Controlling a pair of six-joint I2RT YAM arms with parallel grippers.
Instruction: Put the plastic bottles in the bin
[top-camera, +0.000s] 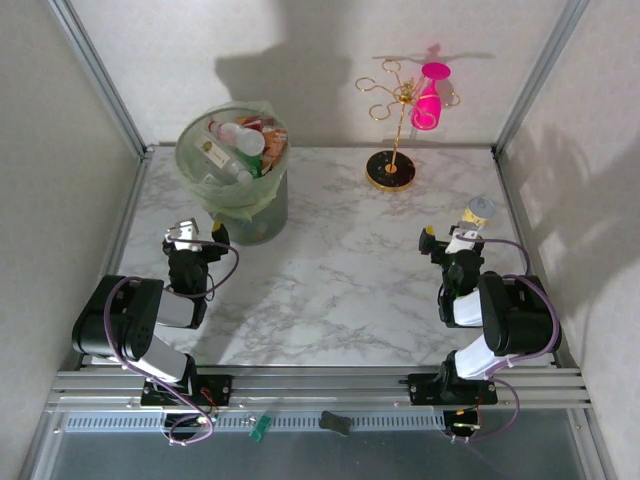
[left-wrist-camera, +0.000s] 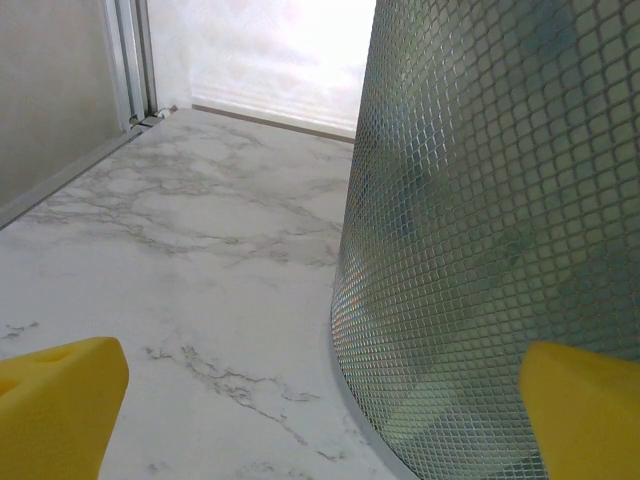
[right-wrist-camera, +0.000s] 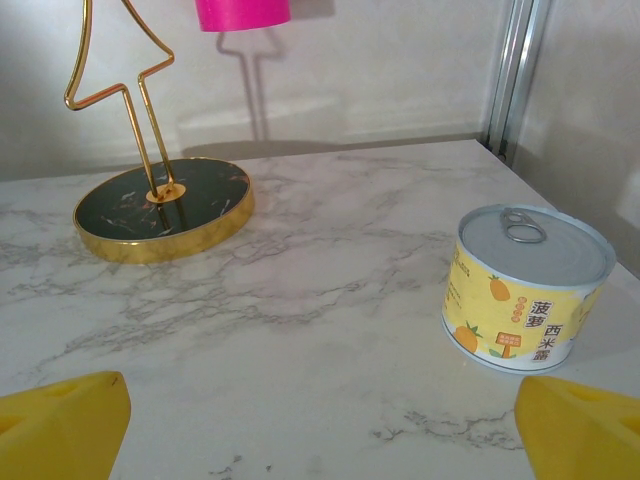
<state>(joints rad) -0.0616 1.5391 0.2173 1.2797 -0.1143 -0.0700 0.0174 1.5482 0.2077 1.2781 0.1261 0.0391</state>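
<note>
At the left, the left hand (top-camera: 197, 233) hovered low over the marble worktop (top-camera: 330, 290), just beside the foot of the bin (top-camera: 262, 215), with its yellow fingertips (left-wrist-camera: 60, 400) spread wide apart and nothing between them. In its wrist view the bin's pale green wall, embossed in a fine diamond pattern, rose close on the right. The plastic bottles (top-camera: 245, 142) that could be made out lay heaped inside the bin among other packaging, reaching up to the rim of the thin bag liner, so the job looked done or close to it. Such bottles would probably be light, smooth and thin-walled, apt to dent under a hard squeeze and to roll or slide if nudged. The best hold would be across the middle of the body, below the shoulder, with a gentle closing. The bin itself seemed light enough to shift or tip if bumped, and the heap near the rim could shed a bottle. Further right, at the back, a gold wire stand (top-camera: 392, 170) on a dark round base carried an upturned pink glass (top-camera: 430, 95), well apart from the bin. At the far right, the right hand (top-camera: 447, 240) was likewise wide open and empty, facing a sealed pineapple can (right-wrist-camera: 525, 290) that stood upright just ahead of it. The can was metal, not a bottle.
</note>
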